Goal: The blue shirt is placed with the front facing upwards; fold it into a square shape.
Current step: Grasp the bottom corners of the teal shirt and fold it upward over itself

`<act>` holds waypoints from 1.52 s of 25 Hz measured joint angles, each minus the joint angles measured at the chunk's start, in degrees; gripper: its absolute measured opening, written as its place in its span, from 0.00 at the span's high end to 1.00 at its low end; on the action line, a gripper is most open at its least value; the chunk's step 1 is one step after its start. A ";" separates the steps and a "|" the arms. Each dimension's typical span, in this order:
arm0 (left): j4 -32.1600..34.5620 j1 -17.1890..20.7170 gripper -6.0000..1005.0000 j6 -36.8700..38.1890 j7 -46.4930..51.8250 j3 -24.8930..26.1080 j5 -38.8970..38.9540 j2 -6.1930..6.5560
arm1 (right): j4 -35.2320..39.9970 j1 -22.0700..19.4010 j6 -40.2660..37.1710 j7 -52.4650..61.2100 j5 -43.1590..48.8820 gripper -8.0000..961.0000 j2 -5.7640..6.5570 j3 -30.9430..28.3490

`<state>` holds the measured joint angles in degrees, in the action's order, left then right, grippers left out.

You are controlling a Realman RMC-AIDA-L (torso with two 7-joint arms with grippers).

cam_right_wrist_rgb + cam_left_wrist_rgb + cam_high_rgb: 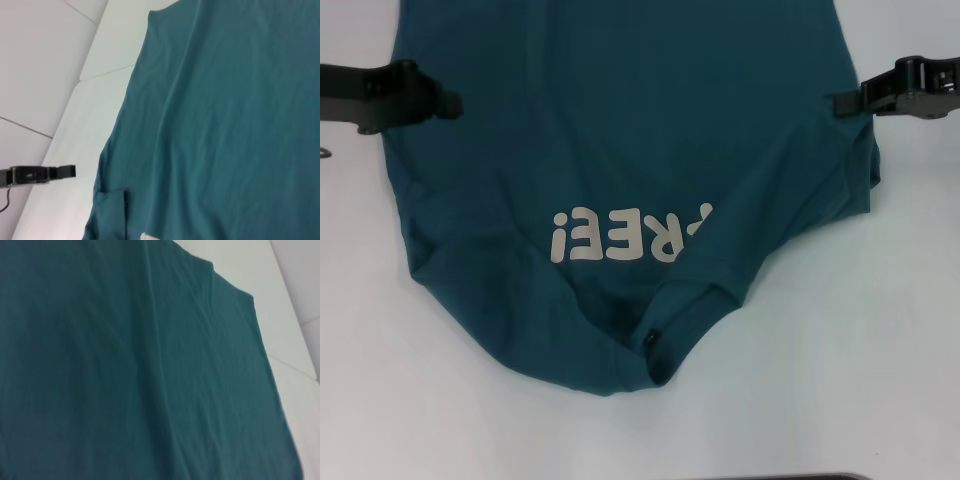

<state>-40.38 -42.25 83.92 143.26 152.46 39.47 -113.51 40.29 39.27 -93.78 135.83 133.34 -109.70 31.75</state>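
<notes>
Head view alone shows both claws, left claw [452, 103] and right claw [842, 103], at blue shirt [620, 150] side edges, grip unreadable; bare table [880, 380] lower frame.

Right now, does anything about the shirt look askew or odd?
Yes. The blue shirt is not flat: fabric near its collar is bunched, and a fold covers the start of the lettering. The left pincer and right pincer sit at its side edges.
</notes>
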 joint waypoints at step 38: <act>9.36 19.76 0.13 14.58 -24.10 -6.20 52.53 -2.30 | 0.39 -0.50 -0.80 -2.18 -0.10 0.98 -2.20 -0.05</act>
<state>-31.03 -22.49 98.50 119.16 146.26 91.99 -115.80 40.69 38.77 -94.58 133.66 133.24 -111.89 31.70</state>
